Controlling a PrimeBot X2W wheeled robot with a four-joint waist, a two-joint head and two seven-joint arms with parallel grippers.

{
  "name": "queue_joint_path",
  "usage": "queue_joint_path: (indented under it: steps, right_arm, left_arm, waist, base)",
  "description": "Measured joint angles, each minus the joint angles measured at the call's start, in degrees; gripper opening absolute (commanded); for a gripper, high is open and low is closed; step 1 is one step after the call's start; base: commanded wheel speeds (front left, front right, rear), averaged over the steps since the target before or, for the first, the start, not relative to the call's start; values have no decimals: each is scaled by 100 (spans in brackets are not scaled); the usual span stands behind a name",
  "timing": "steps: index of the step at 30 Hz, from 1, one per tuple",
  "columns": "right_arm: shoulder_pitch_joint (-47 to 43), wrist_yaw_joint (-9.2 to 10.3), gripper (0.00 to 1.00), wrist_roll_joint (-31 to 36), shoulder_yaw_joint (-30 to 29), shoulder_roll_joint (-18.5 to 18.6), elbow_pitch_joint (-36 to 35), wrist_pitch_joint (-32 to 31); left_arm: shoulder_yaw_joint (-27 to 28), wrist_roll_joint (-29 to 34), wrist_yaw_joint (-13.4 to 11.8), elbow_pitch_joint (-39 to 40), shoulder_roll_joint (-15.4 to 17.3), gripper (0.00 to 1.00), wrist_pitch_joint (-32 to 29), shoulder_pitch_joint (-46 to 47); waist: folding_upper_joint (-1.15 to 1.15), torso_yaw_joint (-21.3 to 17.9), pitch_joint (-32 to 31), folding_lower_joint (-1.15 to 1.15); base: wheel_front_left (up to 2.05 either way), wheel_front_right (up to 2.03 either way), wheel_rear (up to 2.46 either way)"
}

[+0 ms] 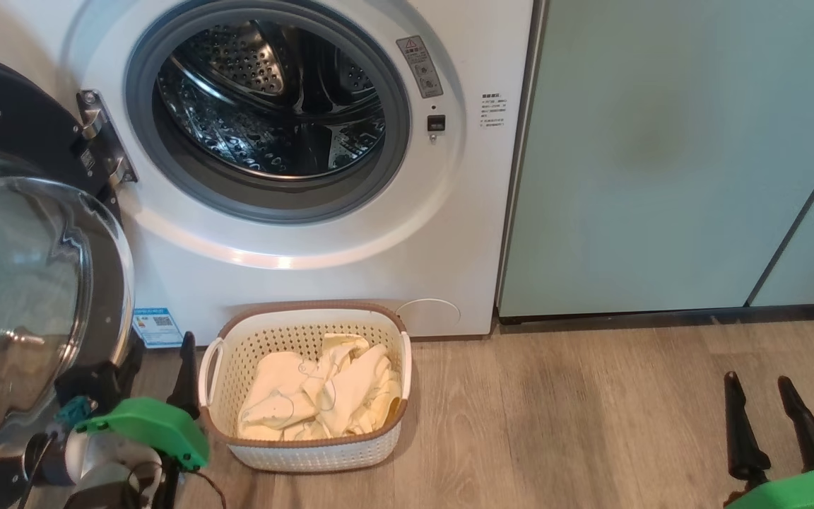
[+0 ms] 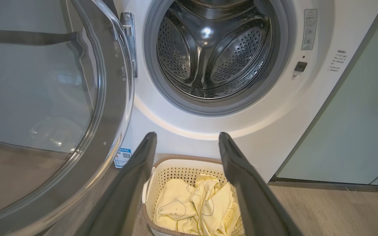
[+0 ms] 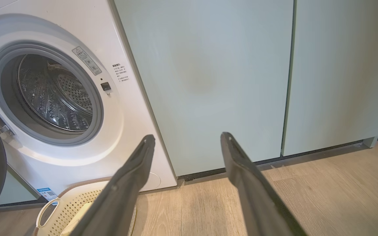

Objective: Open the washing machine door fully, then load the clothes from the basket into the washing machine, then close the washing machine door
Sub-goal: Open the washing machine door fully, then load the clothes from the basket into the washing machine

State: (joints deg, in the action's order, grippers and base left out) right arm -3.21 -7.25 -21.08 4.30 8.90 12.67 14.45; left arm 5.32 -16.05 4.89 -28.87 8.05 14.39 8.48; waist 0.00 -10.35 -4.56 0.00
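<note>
- Left gripper (image 2: 186,136): both dark fingers are spread wide with nothing between them. In the left wrist view they frame the basket (image 2: 182,173) from above and point toward the washer front.
- Right gripper (image 1: 758,383): its fingers are likewise spread and empty. It sits low at the right of the head view over bare wood floor (image 1: 555,424), well apart from the basket.
- Basket: it stands upright on the floor, open top facing up, directly before the washing machine (image 1: 449,233) and close to its lower panel. White handles sit at its left and right ends, so the long axis appears to run parallel to the washer front.
- Clothes (image 1: 322,396): pale yellow pieces with thin outline drawings lie crumpled in a heap inside the basket, below the brown rim. The number of pieces cannot be told.
- Washing machine door (image 1: 18,283): it is swung open to the left on its hinge (image 1: 103,134), with the bulging glass bowl turned rightward. It stands just beside the left gripper. In the head view one finger shows next to the basket's left handle; the other cannot be made out against the dark rim. The frame cuts off the door's left edge.
- Blue label (image 1: 156,326): it sits at the washer's lower left corner, between door and basket.
- Drum (image 1: 273,106): the opening faces the robot, ringed by a grey seal (image 1: 393,127), with nothing standing across it. The head view's upper edge cuts off its top.
- Pale green cabinet doors (image 1: 661,155): closed, immediately right of the washer.
</note>
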Motion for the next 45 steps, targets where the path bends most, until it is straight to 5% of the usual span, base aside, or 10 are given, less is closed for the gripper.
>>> queue_joint_path:
  steps: [45]
  right_arm:
    - [3,0,100,-1,36,-26,76,0]
  left_arm:
    - [-172,0,108,-171,-37,100,0,75]
  waist:
    - [0,27,22,0]
  base:
    - [72,-71,0]
